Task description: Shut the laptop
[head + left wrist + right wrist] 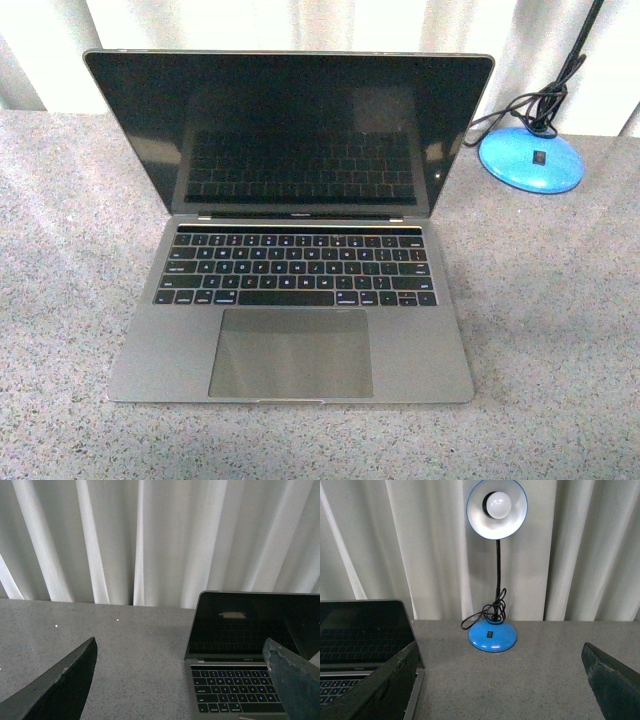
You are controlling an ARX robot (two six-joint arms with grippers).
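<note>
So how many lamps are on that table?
1. The lamp stands right of the laptop, near the curtain; others could sit out of view.

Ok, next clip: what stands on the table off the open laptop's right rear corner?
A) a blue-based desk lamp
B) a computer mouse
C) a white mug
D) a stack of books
A: a desk lamp with a round blue base and coiled black cord stands beside the laptop; the right wrist view shows its gooseneck and bulb.
</note>
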